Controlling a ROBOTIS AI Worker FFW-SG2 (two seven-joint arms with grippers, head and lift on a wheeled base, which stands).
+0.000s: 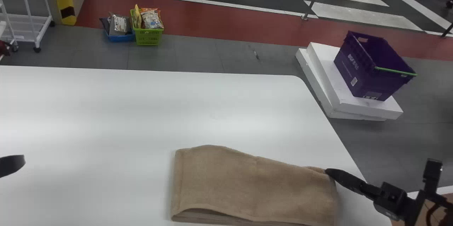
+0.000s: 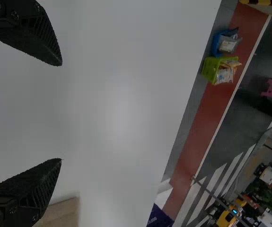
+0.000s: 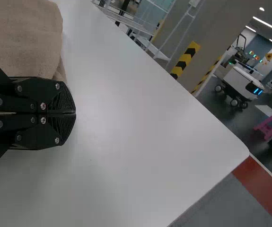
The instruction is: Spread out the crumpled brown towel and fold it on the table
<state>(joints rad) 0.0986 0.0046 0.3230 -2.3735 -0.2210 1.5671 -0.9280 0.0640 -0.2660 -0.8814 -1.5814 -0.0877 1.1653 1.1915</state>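
The brown towel (image 1: 247, 187) lies folded into a long, layered band on the white table (image 1: 141, 105), near the robot and right of the middle in the head view, close to the table's right edge. Its far edge bows up toward the left, and the layers show along its near side. The right gripper (image 1: 328, 171) is at the towel's far right corner; its 2 fingers are pressed together with no cloth visible between their tips, and I cannot tell whether they touch the towel. The left gripper (image 1: 12, 165) is over the table at the head view's left edge, well apart from the towel, its 2 fingers spread wide with a bare gap between. Beyond the table, a purple crate (image 1: 361, 70) sits tilted on 2 stacked white slabs (image 1: 371, 110), while a green basket (image 1: 148, 37) with packets (image 1: 152, 19) stands just beside a blue basket (image 1: 120, 38) on the floor.
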